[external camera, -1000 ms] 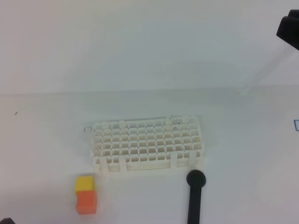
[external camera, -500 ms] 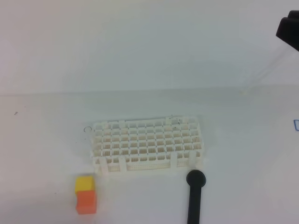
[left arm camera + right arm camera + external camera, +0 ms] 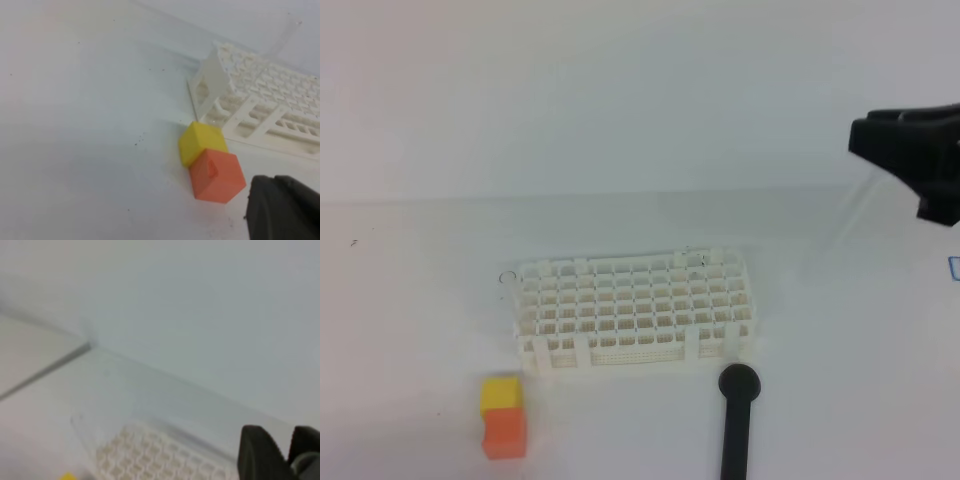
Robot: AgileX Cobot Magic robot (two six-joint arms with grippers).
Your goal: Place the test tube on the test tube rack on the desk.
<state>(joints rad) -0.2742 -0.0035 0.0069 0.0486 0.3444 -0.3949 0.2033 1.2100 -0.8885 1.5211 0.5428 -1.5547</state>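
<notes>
Clear test tube, faint, tilted, hangs high right above the desk, down-left from my right gripper, which pinches it. White test tube rack sits mid-desk; my left gripper is closed, out of the high view, away from the yellow and orange blocks.

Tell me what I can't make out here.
- test tube: nearly see-through in the high view, blurred in the right wrist view; tip position unclear.
- right gripper: cut off by the high view's right edge.
- left gripper: only a dark corner at the left wrist view's bottom edge.
- black rod: lower end cut off below.
</notes>
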